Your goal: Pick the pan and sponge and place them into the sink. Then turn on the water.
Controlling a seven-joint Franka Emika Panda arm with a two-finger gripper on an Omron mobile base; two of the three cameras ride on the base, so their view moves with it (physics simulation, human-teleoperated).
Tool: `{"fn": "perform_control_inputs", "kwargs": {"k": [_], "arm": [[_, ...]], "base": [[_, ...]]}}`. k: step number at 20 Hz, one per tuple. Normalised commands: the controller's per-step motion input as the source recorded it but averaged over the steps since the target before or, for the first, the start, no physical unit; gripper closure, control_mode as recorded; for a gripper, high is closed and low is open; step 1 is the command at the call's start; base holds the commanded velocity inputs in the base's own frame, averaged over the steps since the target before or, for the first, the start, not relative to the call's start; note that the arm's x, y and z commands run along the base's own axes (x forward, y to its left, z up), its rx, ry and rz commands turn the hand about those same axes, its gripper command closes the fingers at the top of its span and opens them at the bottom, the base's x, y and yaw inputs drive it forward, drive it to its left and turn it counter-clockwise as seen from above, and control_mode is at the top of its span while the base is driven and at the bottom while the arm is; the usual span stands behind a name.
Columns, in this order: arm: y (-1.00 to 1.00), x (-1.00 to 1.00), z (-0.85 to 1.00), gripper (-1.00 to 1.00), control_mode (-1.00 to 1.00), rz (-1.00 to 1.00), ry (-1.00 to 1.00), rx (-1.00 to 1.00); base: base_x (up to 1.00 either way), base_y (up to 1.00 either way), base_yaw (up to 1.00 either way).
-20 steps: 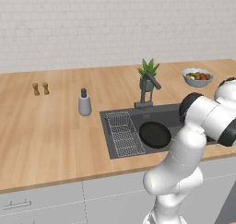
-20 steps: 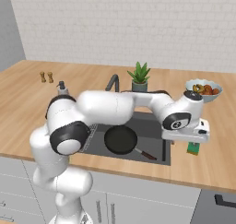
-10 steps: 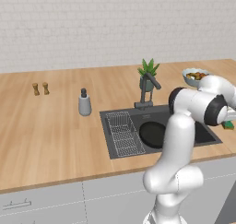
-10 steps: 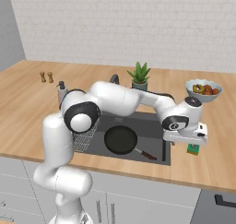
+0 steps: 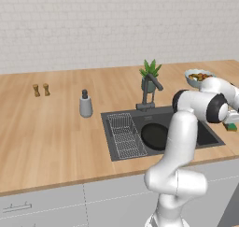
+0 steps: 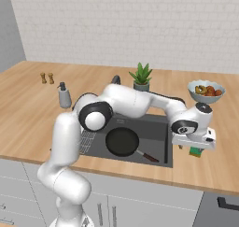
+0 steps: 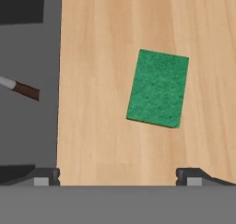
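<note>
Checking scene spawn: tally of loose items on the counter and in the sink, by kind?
Pan, in the sink: 1
Sponge, on the counter: 1
Fruit bowl: 1
Potted plant: 1
Soap dispenser: 1
Small brown shakers: 2
Total: 7

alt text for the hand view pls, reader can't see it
A flat rectangular green sponge lies on the light wooden counter, above and between the open gripper and its two dark fingertips. Along the left runs the dark grey sink, with the tip of the pan's brown wooden handle inside it.
</note>
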Motion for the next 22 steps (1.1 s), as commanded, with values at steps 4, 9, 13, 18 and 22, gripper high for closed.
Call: {"fn": "perform_control_inputs", "kwargs": {"k": [4, 9, 13, 18, 22], "arm": [[-0.03, 0.25, -0.05, -1.00, -1.00, 0.00, 0.00, 0.00], [0.00, 0.19, -0.14, -1.00, -1.00, 0.00, 0.00, 0.00], [0.00, 0.08, -0.20, -1.00, -1.00, 0.00, 0.00, 0.00], [0.00, 0.02, -0.29, -1.00, -1.00, -0.01, -0.02, 0.00], [0.00, 0.05, -0.24, -1.00, -1.00, -0.01, -0.05, 0.00]], "base": [[0.00, 0.00, 0.00], [0.00, 0.00, 0.00], [0.00, 0.00, 0.00], [0.00, 0.00, 0.00], [0.00, 0.00, 0.00]]}}
